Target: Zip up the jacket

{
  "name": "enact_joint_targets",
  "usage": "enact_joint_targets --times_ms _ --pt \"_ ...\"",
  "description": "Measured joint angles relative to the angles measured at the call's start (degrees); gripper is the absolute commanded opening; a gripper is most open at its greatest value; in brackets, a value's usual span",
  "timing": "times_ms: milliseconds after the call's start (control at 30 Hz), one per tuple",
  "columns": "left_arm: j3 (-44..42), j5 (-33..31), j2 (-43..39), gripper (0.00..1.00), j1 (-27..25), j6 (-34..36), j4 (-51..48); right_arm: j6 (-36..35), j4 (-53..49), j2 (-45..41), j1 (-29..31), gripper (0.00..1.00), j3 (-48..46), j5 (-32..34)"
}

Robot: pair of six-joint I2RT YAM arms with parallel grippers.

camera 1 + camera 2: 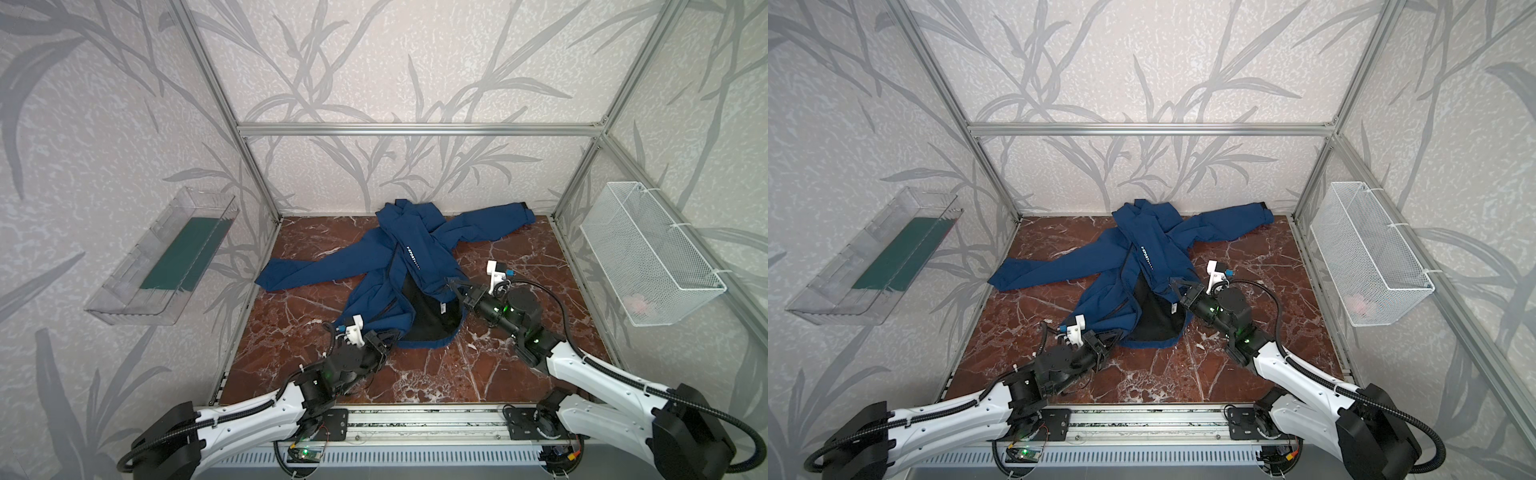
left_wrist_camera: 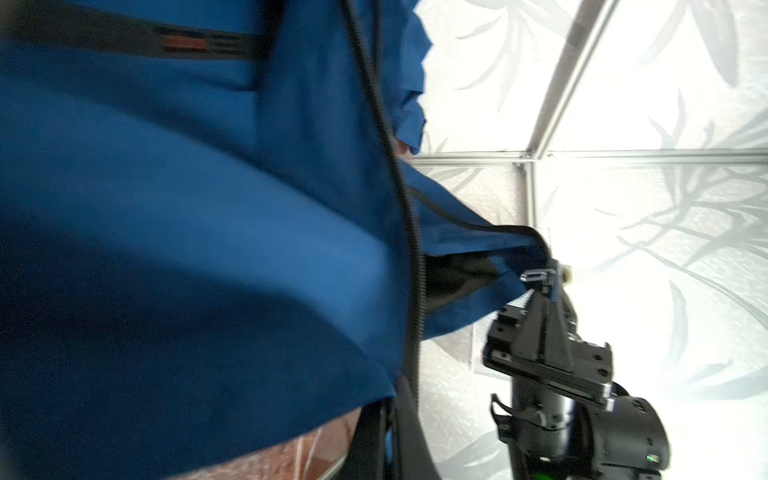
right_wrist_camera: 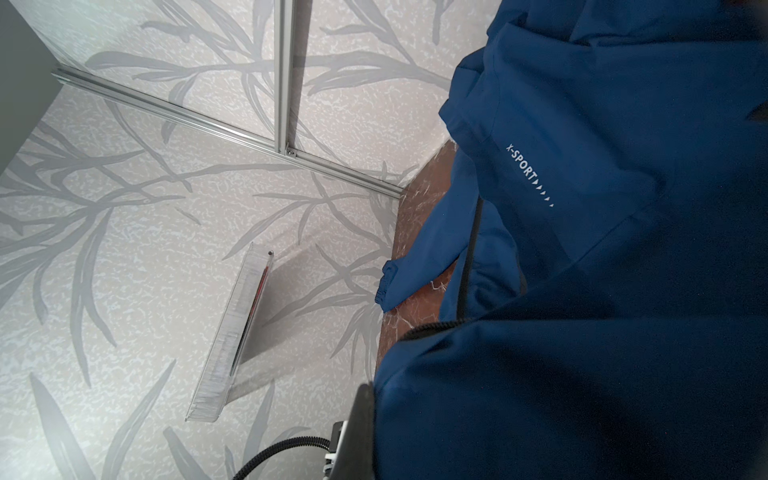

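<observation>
Left tool [image 1: 386, 341] [image 1: 1108, 348]: is hanging low over the desk's near-left part, clenched on the jacket's near hem [image 1: 419, 343].
Desk [image 1: 457, 374]: red-brown marble is showing bare along the near edge and right edge.
Lining [image 1: 428, 307]: the black inside is lying face up where the front panel is folded open, between both tools.
Right tool [image 1: 455, 286] [image 1: 1177, 286] [image 2: 540, 277]: is pinching the jacket's open front edge, fingers closed tight on the blue cloth beside the zipper [image 2: 413, 257], lifting it slightly off the desk.
Jacket [image 1: 415, 249] [image 1: 1100, 257] [image 2: 166, 249] [image 3: 623, 270]: navy blue, is lying unzipped and crumpled from the desk's middle to its far edge, collar end bunching against the far edge.
Lettering [image 1: 412, 257] [image 3: 528, 174]: white "X-SPORT" is running along the chest.
Near sleeve [image 1: 299, 270]: is stretching toward the desk's left edge.
Far sleeve [image 1: 490, 220]: is reaching toward the far-right corner, its black cuff tab [image 1: 524, 206] lying at the end.
Clear tray [image 1: 166, 257]: is hanging on the left wall, holding a green pad.
Wire basket [image 1: 648, 253]: is hanging on the right wall.
</observation>
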Motion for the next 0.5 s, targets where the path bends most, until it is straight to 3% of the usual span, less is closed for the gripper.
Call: enact_joint_targets --times_ms 233,500 --pt "15.1 -0.2 2.6 0.00 0.0 19.1 4.2 0.0 6.2 -0.3 0.0 0.00 3.0 -0.9" --pt "28.9 -1.6 11.6 0.00 0.0 42.1 12.5 -1.1 12.6 0.3 0.0 0.00 11.2 -1.8"
